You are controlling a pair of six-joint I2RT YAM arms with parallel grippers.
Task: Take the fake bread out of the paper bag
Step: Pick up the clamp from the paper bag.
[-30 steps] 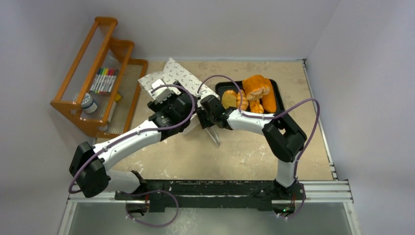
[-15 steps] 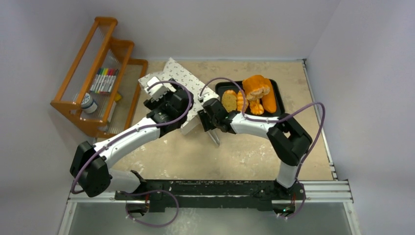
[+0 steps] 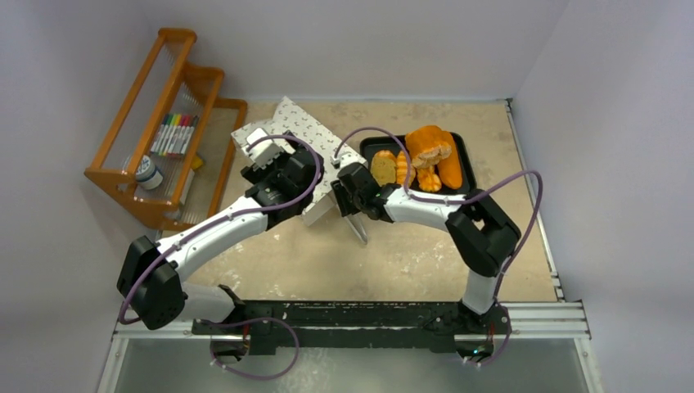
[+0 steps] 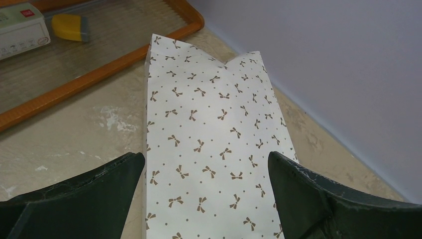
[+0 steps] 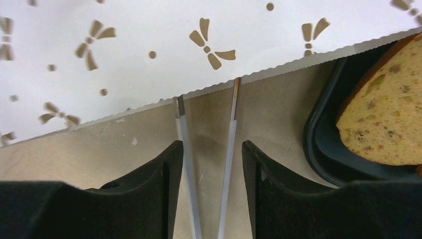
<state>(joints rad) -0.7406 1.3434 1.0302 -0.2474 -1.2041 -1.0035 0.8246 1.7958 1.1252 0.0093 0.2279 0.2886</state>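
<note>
The white paper bag (image 3: 301, 131) with brown bow marks lies flat on the table and fills the left wrist view (image 4: 214, 109). My left gripper (image 3: 263, 155) hovers open over it (image 4: 206, 199), holding nothing. My right gripper (image 3: 345, 195) is part open around metal tongs (image 5: 206, 164), whose tips reach the bag's serrated edge (image 5: 278, 64). The fake bread (image 3: 427, 155), made up of loaves, croissants and a slice (image 5: 385, 114), lies on the black tray (image 3: 468, 164). Nothing shows inside the bag.
An orange wooden rack (image 3: 164, 123) with markers and a jar stands at the left, and its rim (image 4: 99, 74) lies close behind the bag. The tray's rounded corner (image 5: 318, 144) is just right of the tongs. Walls enclose the table at the back and right.
My left gripper has shifted left and back over the bag. My right gripper has barely moved around the tongs at the bag's edge. Little has moved in the last half second.
</note>
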